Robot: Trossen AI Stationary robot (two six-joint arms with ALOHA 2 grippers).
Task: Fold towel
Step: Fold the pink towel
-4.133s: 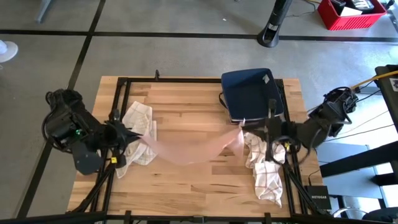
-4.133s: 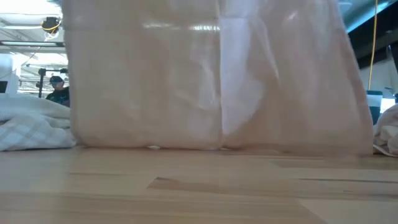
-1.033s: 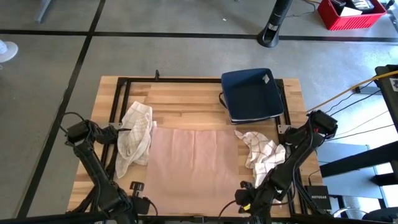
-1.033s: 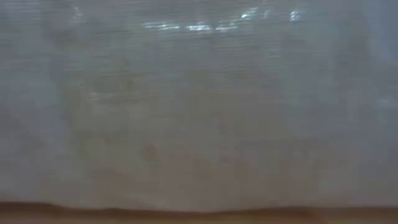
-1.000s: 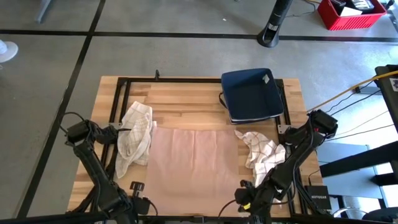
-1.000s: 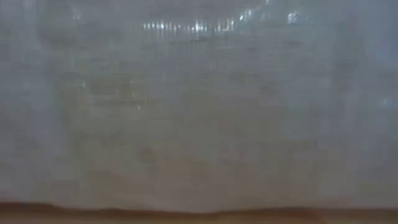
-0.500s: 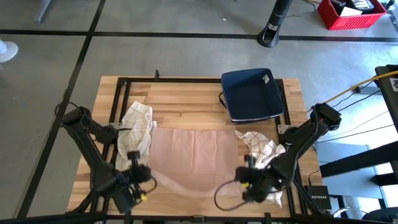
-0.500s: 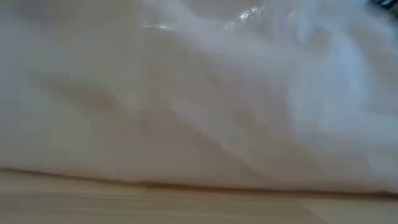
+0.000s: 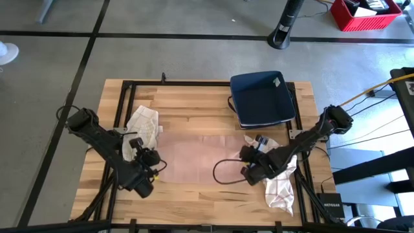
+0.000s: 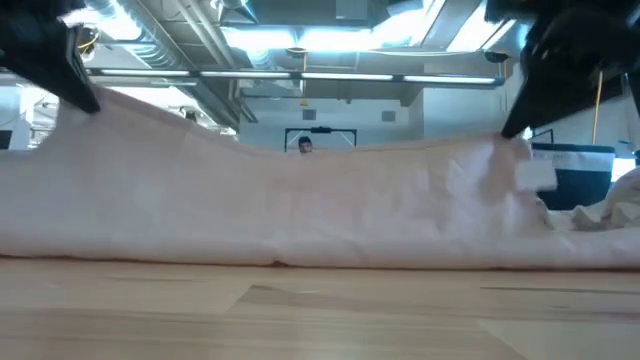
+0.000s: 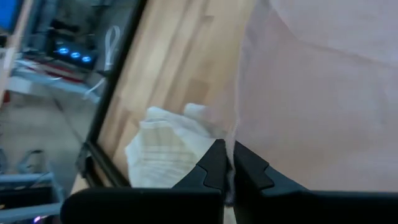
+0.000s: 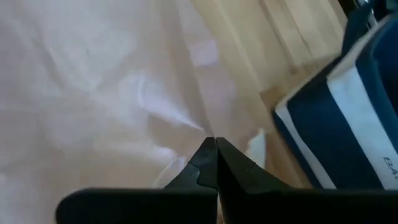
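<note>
Both end effectors, the left end effector (image 9: 148, 169) and the right end effector (image 9: 249, 169), were clenched on corners of the pink towel (image 9: 194, 158) over mid-worktop (image 9: 194, 100), apparently mid-fold; the next move likely called for laying the raised edge down evenly

Low view: the raised pale pink thin cloth towel (image 10: 300, 205) runs off both side edges and screens the wooden counter (image 10: 320, 310) behind it; only the head of a distant person (image 10: 304, 145) shows above its upper edge, too small to describe. The dark arms at the upper corners are cut off by the frame. High view: the checked white cloth (image 9: 279, 188) on the right lies partly under the right arm, and the crumpled white cloth (image 9: 145, 126) on the left partly under the left arm. Wrist views: the pinched towel edge between each gripper's fingers is blurred.
</note>
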